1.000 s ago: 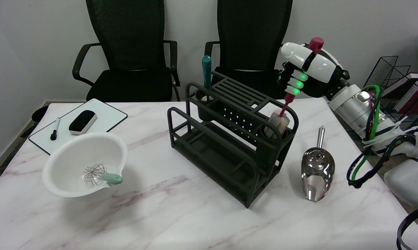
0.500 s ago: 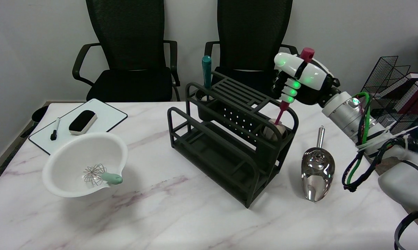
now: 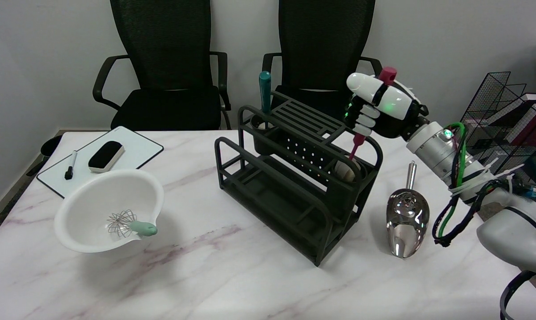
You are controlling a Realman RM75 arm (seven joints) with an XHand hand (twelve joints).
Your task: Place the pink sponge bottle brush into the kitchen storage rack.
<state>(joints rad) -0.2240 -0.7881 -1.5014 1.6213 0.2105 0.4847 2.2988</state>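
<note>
My right hand (image 3: 379, 109) grips the pink handle of the bottle brush (image 3: 356, 146) above the right end of the black storage rack (image 3: 294, 195). The handle's top end pokes out above the hand. The brush hangs nearly upright, leaning slightly. Its pale sponge head (image 3: 345, 171) sits down inside the round cup at the rack's right end, mostly below the cup's rim. A teal-handled tool (image 3: 264, 95) stands in the cup at the rack's far left corner.
A shiny metal scoop (image 3: 405, 218) lies right of the rack. A white bowl (image 3: 96, 195) with a green-handled whisk (image 3: 130, 224) sits at the left, behind it a whiteboard (image 3: 130, 153) with eraser and marker. Two black chairs stand behind the table; wire baskets (image 3: 499, 95) at the right.
My right hand has come down and to the left with the brush. The sponge head has sunk from above the cup's rim into the cup.
</note>
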